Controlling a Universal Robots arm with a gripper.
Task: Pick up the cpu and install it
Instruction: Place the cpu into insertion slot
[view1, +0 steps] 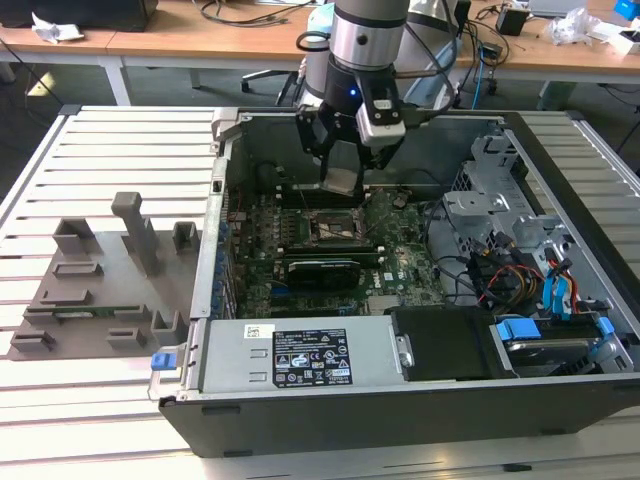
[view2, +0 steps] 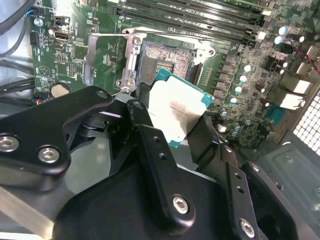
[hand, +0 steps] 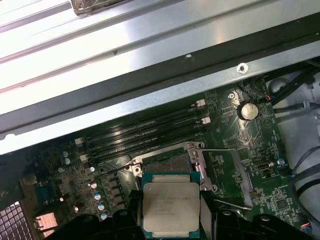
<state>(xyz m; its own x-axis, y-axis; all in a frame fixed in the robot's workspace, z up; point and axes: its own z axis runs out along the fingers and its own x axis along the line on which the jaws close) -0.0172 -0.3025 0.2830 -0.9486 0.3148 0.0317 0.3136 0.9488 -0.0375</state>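
Finish survey: metal, plastic, board laminate.
The cpu (hand: 170, 207) lid is pale matt metal on a teal-edged substrate. Tool (view1: 345, 172) links are smooth black, semi-gloss, with bright steel screws. The motherboard (hand: 260, 145) is glossy green laminate. The case (view1: 400, 410) is dark painted sheet metal. The holder blocks (view1: 135, 230) are matt grey plastic.

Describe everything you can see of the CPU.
The small flat square CPU has a pale silver-grey metal top with faint print and a teal-green rim. It is clamped by two opposite edges between the black end effector's fingers. It hangs in the air above the open dark socket on the green motherboard, not touching either.
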